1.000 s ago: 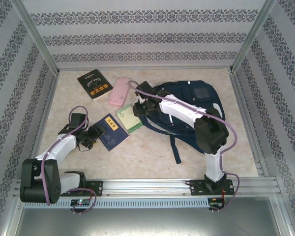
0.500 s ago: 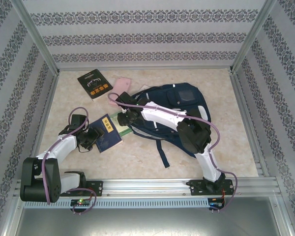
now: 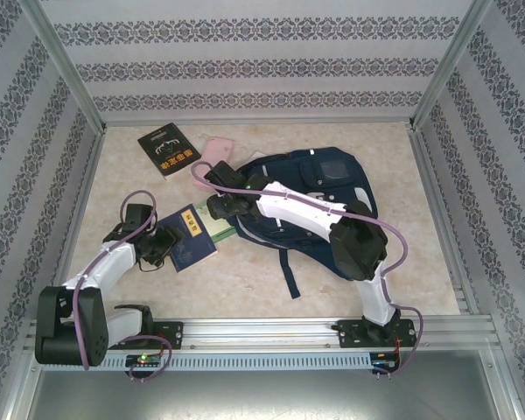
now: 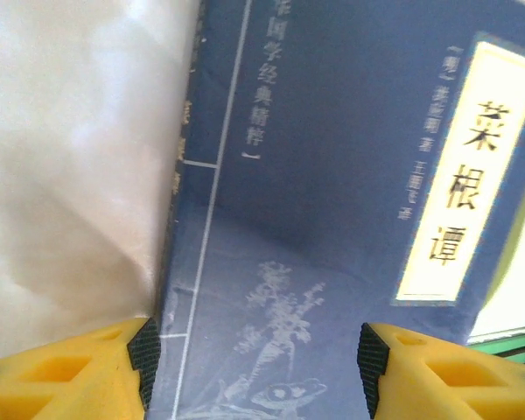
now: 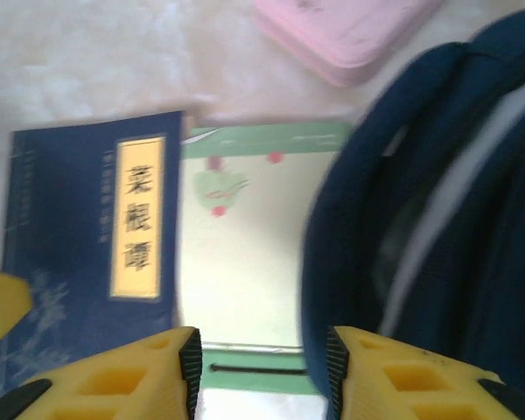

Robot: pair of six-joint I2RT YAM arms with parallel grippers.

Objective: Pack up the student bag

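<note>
Books, pink case and student bag beneath two parted grippers

Starting at the left, we see the left gripper (image 3: 162,243) low over the near end of a blue book (image 3: 192,238). Its yellow fingers (image 4: 79,376) are spread wide, one past the spine and one over the cover, clamping nothing. Farther back lies a black book (image 3: 168,150), with a pink case (image 3: 215,150) just beside it. A green notebook (image 3: 220,229) lies against the blue book's right edge, its far side covered by the student bag (image 3: 324,188). The right gripper (image 3: 217,208) hangs over that notebook and the bag's rim with its jaws partly apart; we see nothing pinched between them. The bag lies flat on the table (image 3: 245,280), right of centre, a strap trailing toward the arms.
</note>
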